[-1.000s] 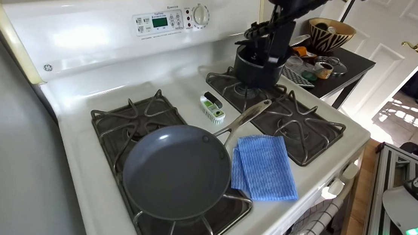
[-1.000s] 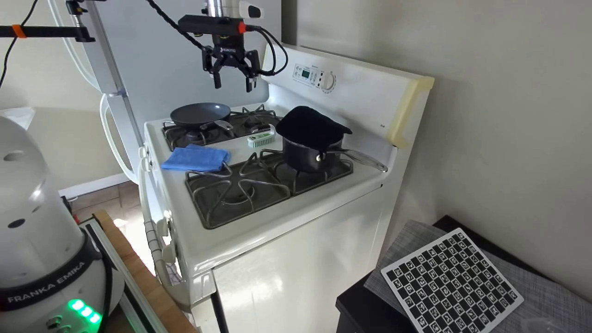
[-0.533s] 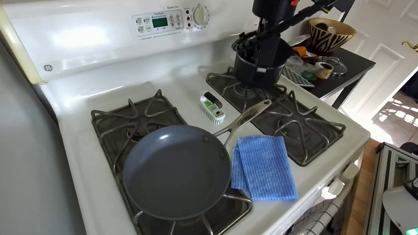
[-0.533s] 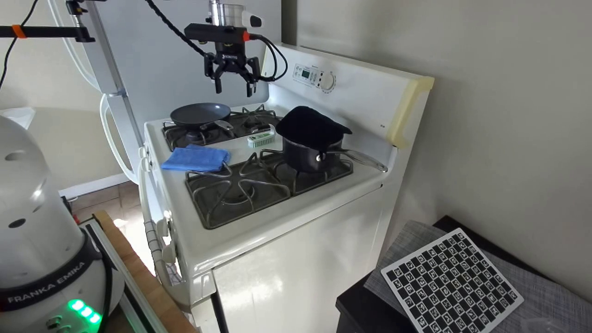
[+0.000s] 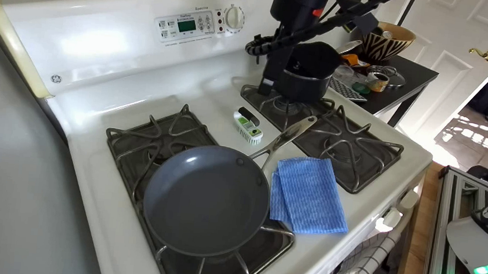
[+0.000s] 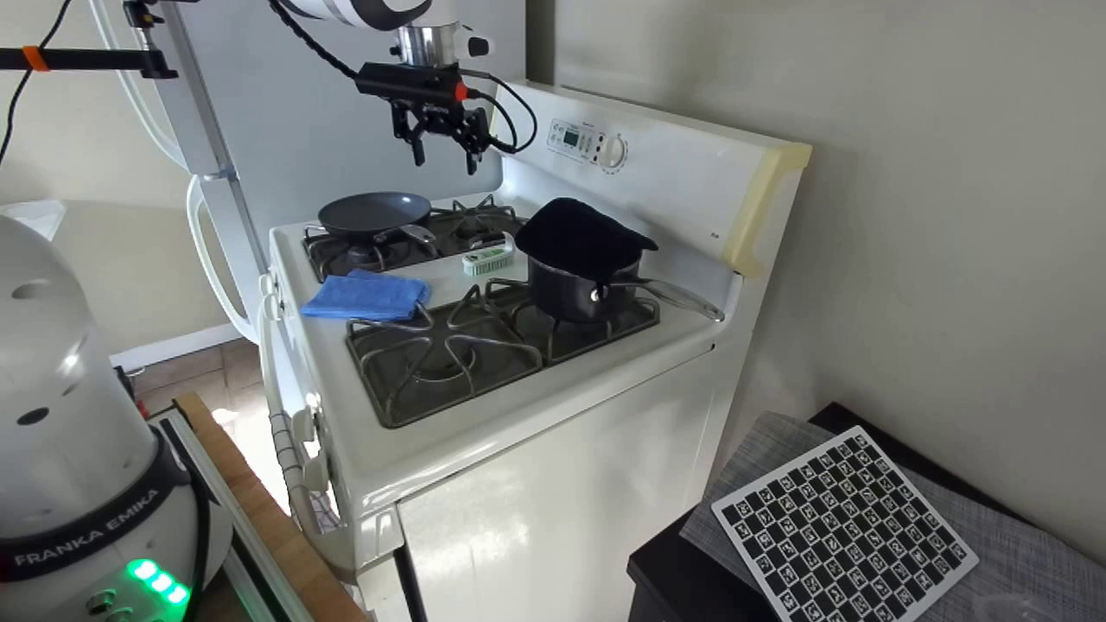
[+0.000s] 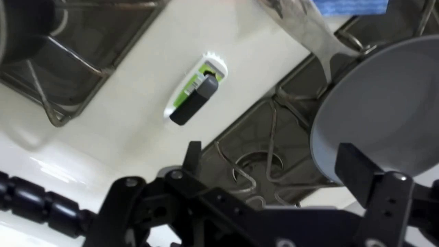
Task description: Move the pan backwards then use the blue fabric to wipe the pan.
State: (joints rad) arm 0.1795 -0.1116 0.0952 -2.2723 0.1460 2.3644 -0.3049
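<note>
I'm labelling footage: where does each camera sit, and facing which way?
Wrist view: behind the fingers, which show; looks down on the brush.
An exterior view: raised, nearer the pan, facing the pot; base and fingers show.
An exterior view: raised, nearer the pot, facing the pan; base, arm and fingers show.
Both exterior views share pan, pot, cloth, brush.

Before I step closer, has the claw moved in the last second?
Yes: in an exterior view, the gripper has shifted left and slightly down in the picture, nearer the green display.

White panelled door point(image 5: 449, 58), sunlit tiled floor point(image 5: 475, 146)
</note>
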